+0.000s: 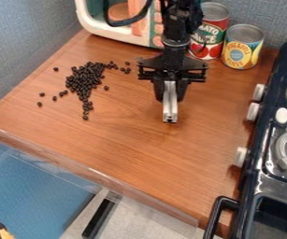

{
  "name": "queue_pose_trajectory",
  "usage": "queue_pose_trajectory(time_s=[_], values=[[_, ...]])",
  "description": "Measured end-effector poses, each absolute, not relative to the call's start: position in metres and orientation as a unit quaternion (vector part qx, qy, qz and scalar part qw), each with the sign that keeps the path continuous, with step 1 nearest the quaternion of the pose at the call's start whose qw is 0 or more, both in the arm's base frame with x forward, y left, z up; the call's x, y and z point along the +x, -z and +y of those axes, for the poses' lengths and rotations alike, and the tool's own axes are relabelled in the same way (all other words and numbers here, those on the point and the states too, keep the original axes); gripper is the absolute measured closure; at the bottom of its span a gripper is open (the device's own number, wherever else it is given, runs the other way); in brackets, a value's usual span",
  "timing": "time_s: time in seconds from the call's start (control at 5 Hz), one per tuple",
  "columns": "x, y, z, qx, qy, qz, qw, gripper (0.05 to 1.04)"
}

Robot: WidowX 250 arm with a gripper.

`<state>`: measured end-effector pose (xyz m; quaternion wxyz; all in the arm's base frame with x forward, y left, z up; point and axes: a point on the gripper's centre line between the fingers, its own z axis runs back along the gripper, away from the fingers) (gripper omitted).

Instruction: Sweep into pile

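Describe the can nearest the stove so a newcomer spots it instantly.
From the black stove on the right, go across to the back of the wooden counter. The nearer can has a mostly yellow label; its neighbour, the can farther left, is red and green.

Beans (84, 80) lie on the table's (139, 154) left part. Behind them stands a toy microwave (103, 29). Right of it stands one can (217, 23), then another can (241, 50). The stove (270, 170) lies along the right side.
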<state>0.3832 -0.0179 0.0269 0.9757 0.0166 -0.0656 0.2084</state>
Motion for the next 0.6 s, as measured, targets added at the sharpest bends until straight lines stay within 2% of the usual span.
queue_pose_trajectory(time_s=[0.6], values=[[0.415, -0.016, -0.024, -0.009, -0.256, -0.054, 0.965, 0.698]])
